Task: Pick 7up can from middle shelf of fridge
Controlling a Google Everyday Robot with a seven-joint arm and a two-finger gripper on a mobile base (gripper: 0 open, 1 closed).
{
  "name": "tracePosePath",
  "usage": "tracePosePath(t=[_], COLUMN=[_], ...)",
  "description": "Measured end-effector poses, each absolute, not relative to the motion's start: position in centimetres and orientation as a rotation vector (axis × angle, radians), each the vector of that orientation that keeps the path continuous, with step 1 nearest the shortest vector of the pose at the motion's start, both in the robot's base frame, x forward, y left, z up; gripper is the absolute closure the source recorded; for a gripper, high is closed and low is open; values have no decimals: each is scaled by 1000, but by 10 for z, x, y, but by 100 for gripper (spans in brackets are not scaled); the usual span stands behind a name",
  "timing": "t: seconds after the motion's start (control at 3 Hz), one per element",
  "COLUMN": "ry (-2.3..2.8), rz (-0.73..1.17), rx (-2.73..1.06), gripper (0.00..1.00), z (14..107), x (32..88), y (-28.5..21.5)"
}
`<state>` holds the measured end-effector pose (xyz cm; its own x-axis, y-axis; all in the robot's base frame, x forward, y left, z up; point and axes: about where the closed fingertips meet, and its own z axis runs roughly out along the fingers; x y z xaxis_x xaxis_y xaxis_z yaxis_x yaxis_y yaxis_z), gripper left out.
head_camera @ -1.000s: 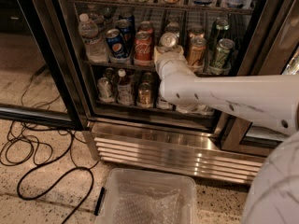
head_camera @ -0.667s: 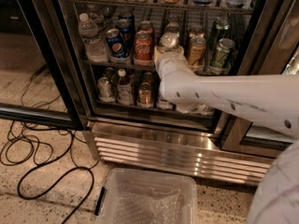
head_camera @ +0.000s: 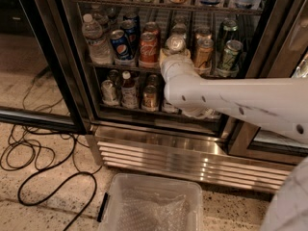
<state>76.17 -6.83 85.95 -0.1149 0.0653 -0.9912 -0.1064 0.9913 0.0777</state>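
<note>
My jaws are at the tip of my arm [head_camera: 226,100], inside the fridge [head_camera: 192,153]. The 7up can [head_camera: 174,44] stands on the middle shelf [head_camera: 120,66], right in front of my jaws and a bit higher. It stands tall, top up. I cannot tell if my jaws are open or holding it.

A small shift shows since a second ago; the gripper [head_camera: 174,56] keeps its place against the 7up can [head_camera: 174,43] at the front of the middle shelf [head_camera: 103,65]; the arm [head_camera: 240,100] has moved a little to the right at its elbow end.
</note>
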Motion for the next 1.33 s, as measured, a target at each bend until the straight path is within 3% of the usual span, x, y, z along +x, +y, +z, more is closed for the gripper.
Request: tracePosePath(t=[0.67, 1.33], ry=[1713, 1723], rz=[141, 138], rx=[80, 99], gripper=[100, 100], z=[864, 865], x=[707, 696], y=[-71, -74])
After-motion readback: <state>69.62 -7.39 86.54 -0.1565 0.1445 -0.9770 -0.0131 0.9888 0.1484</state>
